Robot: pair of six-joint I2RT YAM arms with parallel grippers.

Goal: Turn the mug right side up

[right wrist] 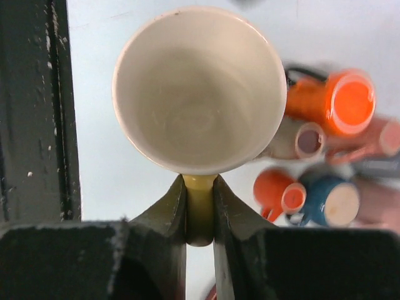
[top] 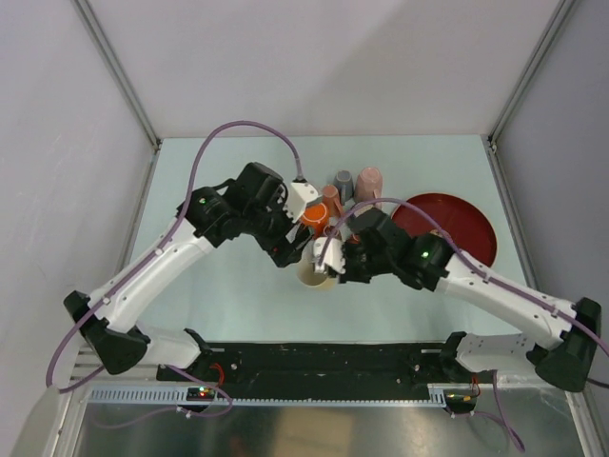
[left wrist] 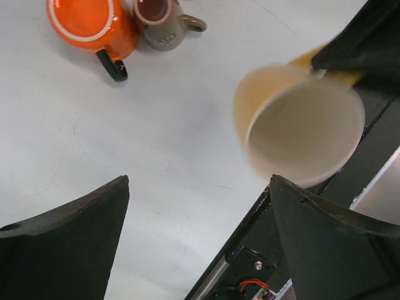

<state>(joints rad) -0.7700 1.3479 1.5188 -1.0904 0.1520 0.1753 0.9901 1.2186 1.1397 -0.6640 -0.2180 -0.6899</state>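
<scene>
- One mug (right wrist: 199, 87) is the job's thing, pale yellow outside and cream inside. It hangs off the desk (top: 228, 295), roughly over the middle of it.
- Right fingers (right wrist: 165, 215) are clenched on the mug's yellow handle, one on each side of it, and carry the whole weight.
- Left fingers (left wrist: 75, 244) are spread wide with nothing between them. They hover just beside the mug without touching it.
- Most of the turn looks done. The mouth shows as an open cream circle in all three views, so it no longer faces down. From the left wrist it seems tilted, not level.
- What I judge is left: level the mug, lower it until its base meets the desk, then release the handle.
- Inside the mug there is nothing, only bare glaze down to the bottom.
- Several other mugs stand bunched together near the middle of the far edge, well apart from the held one. Among them are an orange mug (left wrist: 87, 25) with a black handle and a brown mug (left wrist: 159, 22) with a dark red inside.
- Whether the brown mug holds liquid or is just glazed dark, I cannot tell.
- A red plate (top: 466, 214) lies toward the right edge.
</scene>
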